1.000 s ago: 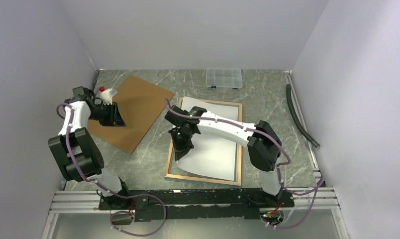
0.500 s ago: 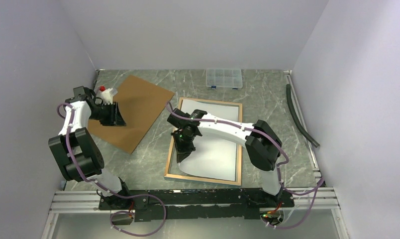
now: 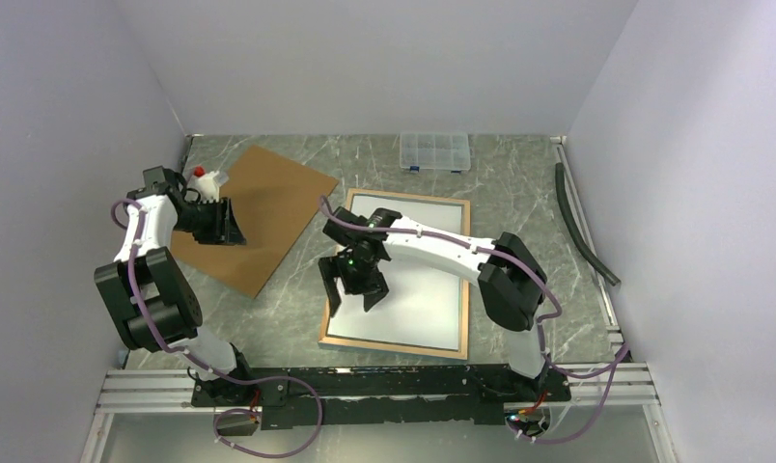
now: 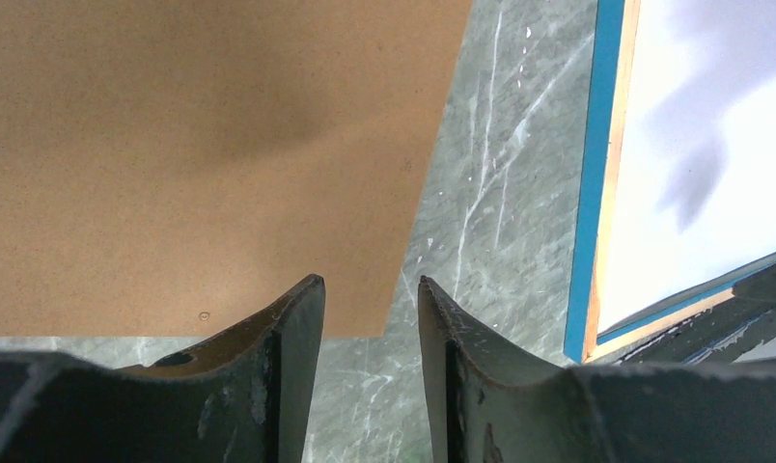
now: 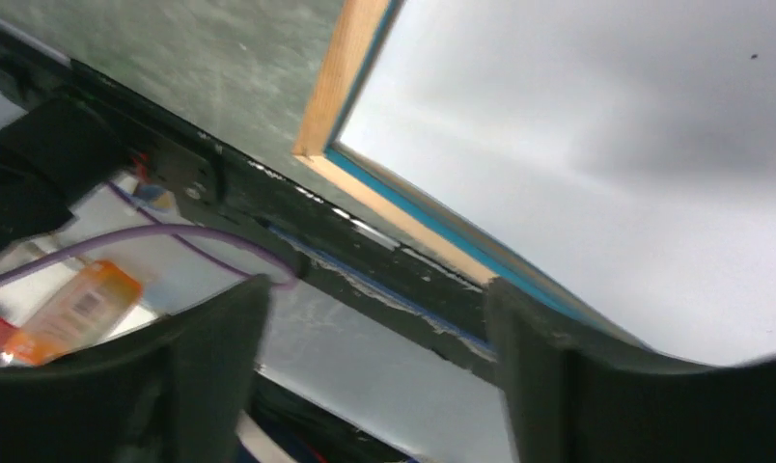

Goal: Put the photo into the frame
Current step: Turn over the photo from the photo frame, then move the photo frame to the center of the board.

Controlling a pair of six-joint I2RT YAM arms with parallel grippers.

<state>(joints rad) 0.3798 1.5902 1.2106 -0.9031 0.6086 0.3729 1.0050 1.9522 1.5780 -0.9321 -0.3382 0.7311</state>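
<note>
Since a second ago, the right fingers point(image 3: 332, 289) have sprung wide, releasing the photo point(image 3: 413, 275), now white side up inside the frame point(image 3: 394, 344). Left fingers point(image 4: 290, 367), narrowly parted and empty, hover at the board point(image 4: 172, 145). Any lifted corner probably wants pressing flat first.

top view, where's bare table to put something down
Bare marble lies between the wood-edged rectangular frame and the black hose, and at the back between the brown backing board and the clear plastic compartment box. The left side, by the left pincer, is crowded.
</note>
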